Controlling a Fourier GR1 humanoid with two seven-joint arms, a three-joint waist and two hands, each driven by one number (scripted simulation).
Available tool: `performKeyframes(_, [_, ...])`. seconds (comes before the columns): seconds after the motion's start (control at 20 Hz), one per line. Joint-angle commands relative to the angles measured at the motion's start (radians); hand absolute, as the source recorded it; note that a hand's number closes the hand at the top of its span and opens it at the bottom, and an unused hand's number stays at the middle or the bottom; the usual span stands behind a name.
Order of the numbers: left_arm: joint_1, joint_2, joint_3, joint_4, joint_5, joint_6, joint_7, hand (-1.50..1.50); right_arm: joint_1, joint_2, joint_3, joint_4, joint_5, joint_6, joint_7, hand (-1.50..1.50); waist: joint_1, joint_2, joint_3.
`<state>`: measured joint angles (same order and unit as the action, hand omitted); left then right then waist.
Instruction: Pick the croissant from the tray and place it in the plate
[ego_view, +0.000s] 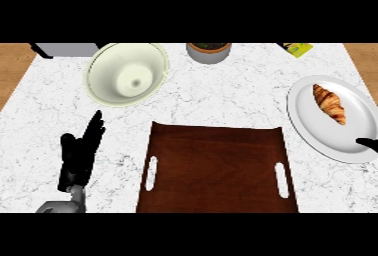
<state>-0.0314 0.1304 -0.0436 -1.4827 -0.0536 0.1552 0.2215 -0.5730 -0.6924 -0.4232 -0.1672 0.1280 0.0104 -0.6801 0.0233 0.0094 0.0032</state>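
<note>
Croissant (330, 103) noted lying on plate (317, 131), right of bare tray (218, 170); placement judged done; left robot hand (80, 152) open and resting, right robot hand (368, 144) barely seen, state untellable.

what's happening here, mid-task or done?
Looks essentially done. The croissant lies on the white plate at the right of the counter, and the brown tray holds nothing. Only a bit of the right hand shows, at the right edge over the plate's rim, holding nothing visible. The left hand rests open left of the tray.
</note>
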Motion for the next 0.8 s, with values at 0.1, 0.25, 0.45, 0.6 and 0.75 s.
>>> performKeyframes(0.1, [-0.052, -0.004, 0.015, 0.058, -0.008, -0.004, 0.003, 0.00, 0.009, -0.010, -0.005, 0.019, 0.000, -0.035, -0.010, -1.50, 0.002, 0.002, 0.000])
performKeyframes(0.25, [-0.022, -0.023, 0.006, 0.029, -0.001, -0.004, -0.015, 0.00, 0.035, -0.035, -0.027, 0.028, -0.020, -0.020, -0.031, -1.50, 0.004, 0.002, 0.001])
performKeyframes(0.45, [-0.018, 0.022, 0.046, 0.029, 0.008, -0.032, -0.020, 0.00, 0.093, -0.040, -0.051, 0.020, -0.053, 0.012, -0.087, -1.50, -0.004, -0.001, 0.000])
performKeyframes(0.6, [-0.017, -0.008, 0.026, 0.057, 0.006, -0.030, -0.027, 0.00, 0.104, -0.049, -0.062, 0.032, -0.056, -0.021, -0.101, -1.50, 0.001, 0.002, 0.001])
performKeyframes(0.75, [-0.019, -0.012, 0.001, 0.014, -0.013, -0.026, -0.006, 0.00, 0.089, -0.101, -0.078, 0.045, -0.067, -0.029, -0.048, -1.50, 0.009, 0.004, 0.003])
